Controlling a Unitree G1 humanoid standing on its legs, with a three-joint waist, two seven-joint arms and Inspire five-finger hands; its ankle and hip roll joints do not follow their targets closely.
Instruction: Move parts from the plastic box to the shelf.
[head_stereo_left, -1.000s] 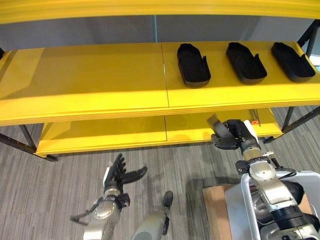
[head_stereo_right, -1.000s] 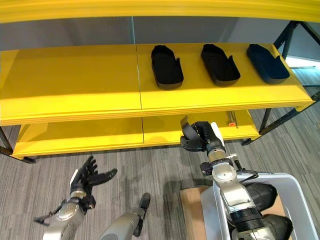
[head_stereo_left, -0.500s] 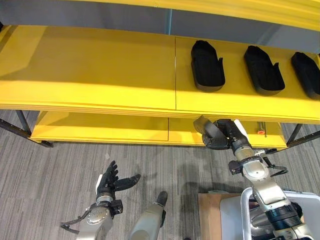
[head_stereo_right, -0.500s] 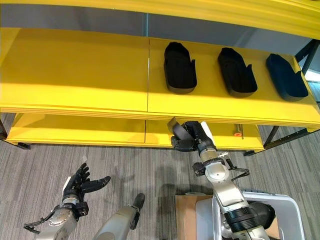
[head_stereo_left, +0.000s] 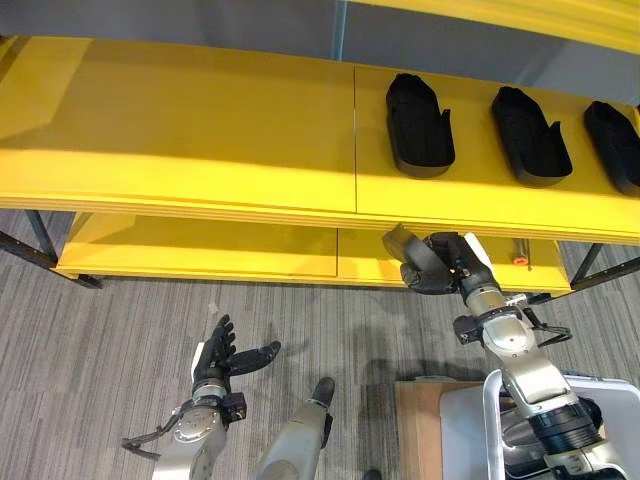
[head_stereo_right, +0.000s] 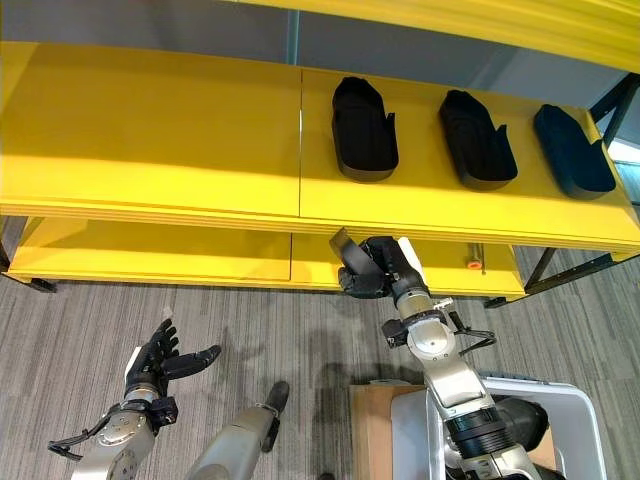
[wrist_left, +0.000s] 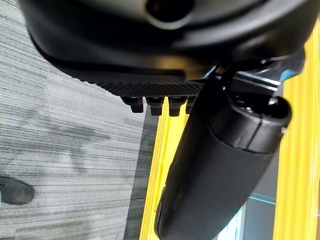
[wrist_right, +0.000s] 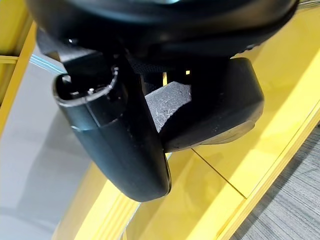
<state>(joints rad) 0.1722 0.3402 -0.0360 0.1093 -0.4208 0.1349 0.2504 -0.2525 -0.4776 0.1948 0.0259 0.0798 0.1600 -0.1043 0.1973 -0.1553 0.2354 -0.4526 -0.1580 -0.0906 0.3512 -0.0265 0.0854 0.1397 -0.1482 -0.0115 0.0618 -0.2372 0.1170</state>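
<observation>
Right hand (head_stereo_left: 440, 272) is curled round a black moulded plastic part (head_stereo_left: 407, 252), just below the yellow shelf (head_stereo_left: 200, 150) edge; you must lift it.

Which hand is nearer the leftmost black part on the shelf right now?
Right. The right hand is raised just below the shelf edge, slightly right of the leftmost black part, holding another part. The left hand hangs low over the floor, far to its left.

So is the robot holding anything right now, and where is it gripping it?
Yes, the right hand is curled round a black part, gripping one end. The left hand is open and holds nothing.
</observation>
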